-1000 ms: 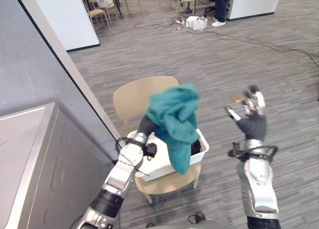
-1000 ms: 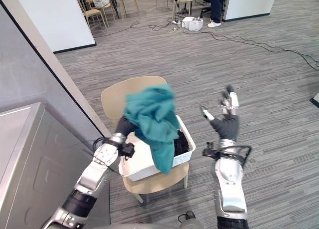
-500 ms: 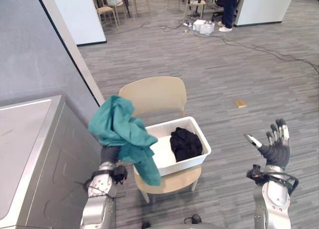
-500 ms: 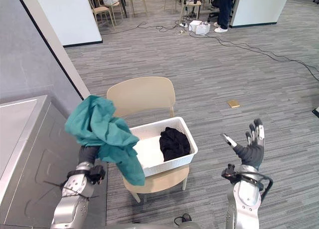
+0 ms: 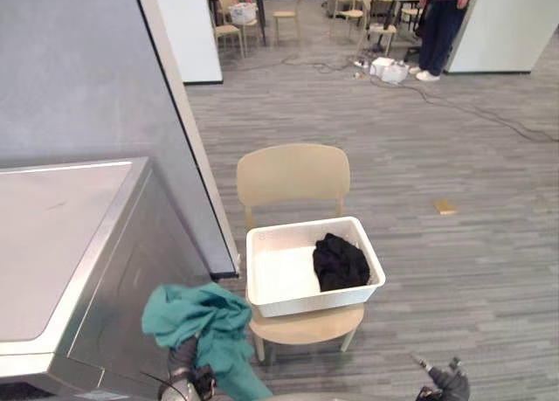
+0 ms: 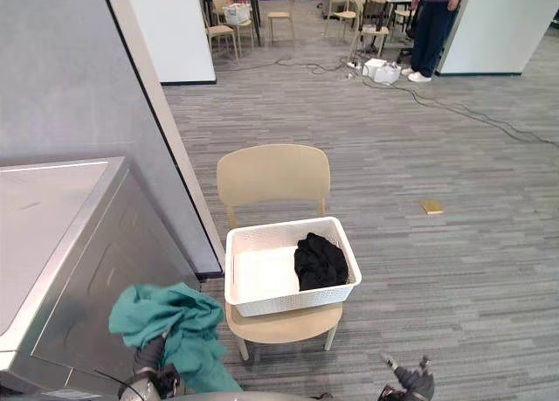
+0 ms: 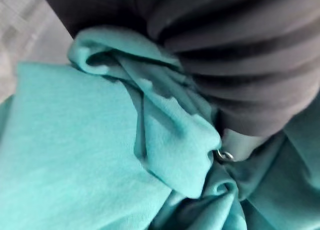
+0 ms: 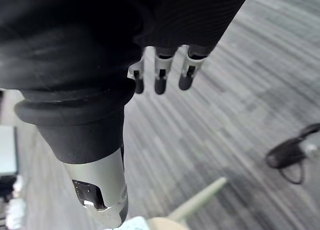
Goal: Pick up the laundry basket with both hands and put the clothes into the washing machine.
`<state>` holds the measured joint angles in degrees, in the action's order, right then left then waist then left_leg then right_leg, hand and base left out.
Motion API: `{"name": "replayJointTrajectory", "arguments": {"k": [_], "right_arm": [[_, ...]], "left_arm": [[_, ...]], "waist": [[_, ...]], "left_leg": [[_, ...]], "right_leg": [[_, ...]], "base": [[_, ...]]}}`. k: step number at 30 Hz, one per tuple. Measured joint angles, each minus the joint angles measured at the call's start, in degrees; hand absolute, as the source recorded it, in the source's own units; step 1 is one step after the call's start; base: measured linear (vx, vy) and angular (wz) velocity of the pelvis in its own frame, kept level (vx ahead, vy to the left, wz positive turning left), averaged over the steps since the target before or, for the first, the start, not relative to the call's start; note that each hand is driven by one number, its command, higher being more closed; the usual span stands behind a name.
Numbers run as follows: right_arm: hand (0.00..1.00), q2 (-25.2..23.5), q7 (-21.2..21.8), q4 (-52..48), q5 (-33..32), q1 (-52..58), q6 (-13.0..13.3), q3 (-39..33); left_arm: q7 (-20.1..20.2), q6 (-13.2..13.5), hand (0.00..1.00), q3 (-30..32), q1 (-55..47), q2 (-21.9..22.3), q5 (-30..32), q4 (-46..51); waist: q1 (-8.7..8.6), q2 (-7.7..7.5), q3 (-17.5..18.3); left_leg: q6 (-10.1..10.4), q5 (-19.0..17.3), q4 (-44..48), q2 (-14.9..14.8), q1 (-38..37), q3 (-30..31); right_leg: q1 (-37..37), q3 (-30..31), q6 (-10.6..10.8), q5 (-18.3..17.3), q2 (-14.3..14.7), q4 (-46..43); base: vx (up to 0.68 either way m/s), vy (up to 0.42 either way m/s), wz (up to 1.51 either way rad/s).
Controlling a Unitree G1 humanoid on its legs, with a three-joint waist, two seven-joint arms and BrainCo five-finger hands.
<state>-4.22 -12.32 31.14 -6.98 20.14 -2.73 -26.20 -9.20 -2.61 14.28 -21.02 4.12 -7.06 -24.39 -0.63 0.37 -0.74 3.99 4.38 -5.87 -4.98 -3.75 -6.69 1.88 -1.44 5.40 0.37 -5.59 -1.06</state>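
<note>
Grey plank flooring, open room, partition wall at my left.

1. Left robot hand (image 7: 240, 69): low, close in. Carries the teal garment (image 5: 205, 318), which is bunched against its dark cover. Grip cannot be told because cloth hides it.
2. Teal garment: hangs just beside the washing machine (image 5: 79, 244) front, probably so it can be loaded there.
3. Right robot hand (image 8: 190, 14): low, fingers straight and spread, holding nothing. I judge it kept free.
4. Laundry basket (image 5: 306, 300): white, on the chair (image 5: 293, 176) seat, not lifted. The black garment (image 5: 341, 263) lies at its right end, awaiting its turn.
5. Person (image 5: 441, 25): far back.

View notes: the eye views place the garment against the machine, while the left wrist view shows only its folds. The right wrist view settles that robot hand's open pose.
</note>
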Motion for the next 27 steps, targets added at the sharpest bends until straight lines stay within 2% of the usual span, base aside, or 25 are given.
{"name": "replayJointTrajectory", "arguments": {"k": [2,3,4,5,11,13,14,15,17,18,19,20,21,22,23,25,26,27], "right_arm": [[0.0,0.0,0.2,5.5,-0.4,-0.6,-0.1,-0.2],[0.0,0.0,0.3,8.1,-0.4,-0.6,-0.1,-0.5],[0.0,0.1,0.3,11.2,-0.4,-0.7,-0.2,-1.2],[0.0,0.1,0.6,13.5,-0.5,-1.1,-0.3,-1.8],[0.0,0.2,1.4,17.7,-0.4,-2.5,-0.3,-3.2],[0.0,0.4,1.4,18.0,-0.2,-4.6,-0.2,-2.5],[0.0,1.6,1.4,18.8,-0.1,-6.2,-0.1,-0.6],[0.0,2.1,1.4,19.2,-0.1,-7.4,-0.2,0.4],[0.0,3.3,1.4,19.3,0.2,-9.6,-0.1,1.8],[0.0,3.2,1.3,19.3,0.4,-11.1,-0.1,1.9],[0.0,3.0,1.3,19.2,0.4,-12.3,0.0,1.9],[0.0,3.3,1.2,18.7,0.5,-13.4,0.2,1.8],[0.0,3.9,1.3,17.5,0.6,-14.0,0.1,1.9],[0.0,4.2,1.3,16.8,0.6,-14.0,0.1,1.9],[0.0,4.2,1.2,16.6,0.6,-14.0,0.1,1.8],[0.0,4.2,1.2,16.5,0.6,-14.0,0.2,0.7],[0.0,4.2,1.1,16.5,0.5,-14.2,0.2,-0.9],[0.0,4.2,1.1,16.6,0.5,-14.2,0.1,-1.1]], "left_arm": [[-0.7,-0.1,1.0,1.5,0.8,-0.1,1.1,-6.4],[-1.1,-0.2,1.0,2.5,1.5,-0.3,1.1,-10.1],[-1.3,-0.6,1.0,4.5,2.6,-0.3,1.1,-14.5],[-1.9,-0.6,1.0,6.7,3.3,-0.3,1.1,-18.0],[-3.4,-0.6,1.0,15.2,5.8,0.2,1.1,-25.6],[-3.3,-0.4,1.0,16.5,8.2,0.2,0.7,-25.9],[-3.4,-0.2,1.0,17.9,10.3,0.3,0.3,-25.9],[-3.3,0.1,1.0,17.9,11.2,0.2,0.1,-25.8],[-3.3,0.5,1.0,17.8,13.6,0.4,-1.1,-25.6],[-3.4,0.6,1.0,18.1,15.5,-0.1,-1.3,-25.8],[-3.4,0.6,1.0,18.2,16.5,0.0,-1.3,-25.7],[-3.3,0.7,1.0,18.6,17.1,-0.2,-1.3,-25.6],[-3.4,0.6,1.0,18.6,16.7,0.1,-1.3,-25.8],[-3.3,0.7,1.0,18.3,16.1,0.7,-1.4,-25.7],[-3.3,0.7,1.0,18.0,15.9,0.9,-1.4,-25.7],[-3.3,0.6,1.0,17.5,16.0,0.9,-1.4,-25.7],[-3.4,0.7,1.0,17.3,16.4,1.0,-1.4,-25.6],[-3.4,0.7,1.0,17.3,16.5,1.0,-1.4,-25.6]], "waist": [[0.57,-0.8,0.5],[1.23,-0.3,0.2],[1.63,-0.74,0.4],[1.64,-0.45,0.2],[1.81,-0.59,-0.8],[1.86,-0.89,-2.8],[1.92,-0.58,-4.5],[1.93,-1.05,-5.7],[1.61,-0.29,-7.2],[1.82,-1.46,-7.9],[1.62,-2.05,-9.0],[1.77,-1.98,-10.4],[1.74,-1.54,-10.8],[1.6,-0.82,-10.6],[1.56,-0.67,-10.5],[1.37,-0.1,-9.9],[1.19,0.39,-9.5],[1.12,0.55,-9.3]], "left_leg": [[0.0,0.0,0.0,0.0,0.0,-0.3],[0.0,0.0,0.0,0.0,0.0,-0.6],[0.0,0.0,0.0,0.1,0.0,-0.8],[0.0,0.0,0.0,0.1,0.1,-0.9],[0.0,0.0,0.0,-0.1,0.6,-1.1],[0.0,0.0,1.8,-0.8,4.1,-0.6],[-0.1,-0.1,5.1,-0.8,7.6,0.9],[-0.2,-0.2,6.3,-0.6,9.3,1.9],[0.4,0.7,10.4,-0.1,15.8,7.6],[1.1,0.9,7.6,0.0,16.9,6.7],[-1.2,-1.0,15.2,-0.7,19.3,3.3],[-3.4,-4.9,27.8,-2.2,21.4,-1.0],[-3.4,-9.3,36.7,-4.8,20.4,-4.0],[-2.5,-10.8,40.6,-7.5,17.2,-5.6],[-2.6,-11.0,41.5,-9.0,15.3,-6.3],[-2.3,-10.8,41.4,-15.7,10.4,-7.8],[-1.5,-10.1,37.0,-19.4,8.1,-8.5],[-1.3,-9.7,35.8,-19.9,7.7,-8.4]], "right_leg": [[0.0,-0.2,0.0,-0.2,-0.2,-0.1],[-0.1,-0.2,0.0,-0.2,-0.2,-0.1],[-0.1,-0.1,0.0,-0.2,-0.3,-0.1],[-0.1,-0.1,0.0,-0.2,-0.3,-0.1],[-0.4,-0.4,-0.3,-0.4,-0.3,-0.7],[-3.9,-1.8,-0.5,-1.5,-0.6,-4.4],[-6.9,-3.1,-0.9,-3.1,-0.9,-8.5],[-8.5,-3.7,-1.1,-4.1,-1.1,-10.8],[-14.2,-6.7,-2.0,-6.7,-1.3,-17.6],[-16.1,-10.1,-3.4,-6.7,-3.3,-18.2],[-16.3,-11.4,-3.6,-6.7,-4.6,-19.0],[-15.8,-13.1,-3.8,-6.9,-5.8,-20.0],[-14.1,-15.7,-3.9,-6.9,-6.8,-20.2],[-12.2,-17.9,-3.9,-6.9,-8.0,-20.4],[-11.3,-19.1,-3.9,-6.9,-8.7,-20.5],[-10.0,-22.5,-3.3,-6.6,-11.3,-20.9],[-10.5,-24.3,-1.3,-5.5,-13.2,-21.0],[-10.7,-24.7,-0.9,-5.3,-13.7,-21.0]], "base": [[-0.02,0.009,0.1],[-0.01,0.006,-0.05],[-0.01,0.005,-0.04],[0.0,0.0,0.0],[0.0,-0.003,0.02],[-0.05,-0.031,0.39],[-0.08,-0.055,0.55],[-0.12,-0.072,0.83],[-0.09,-0.097,1.13],[-0.04,-0.08,1.25],[-0.04,-0.076,1.3],[-0.07,-0.055,1.01],[-0.09,-0.053,1.11],[-0.09,-0.001,0.95],[-0.07,0.071,0.96],[-0.09,0.217,1.07],[-0.1,0.259,0.92],[-0.11,0.356,1.02]]}}
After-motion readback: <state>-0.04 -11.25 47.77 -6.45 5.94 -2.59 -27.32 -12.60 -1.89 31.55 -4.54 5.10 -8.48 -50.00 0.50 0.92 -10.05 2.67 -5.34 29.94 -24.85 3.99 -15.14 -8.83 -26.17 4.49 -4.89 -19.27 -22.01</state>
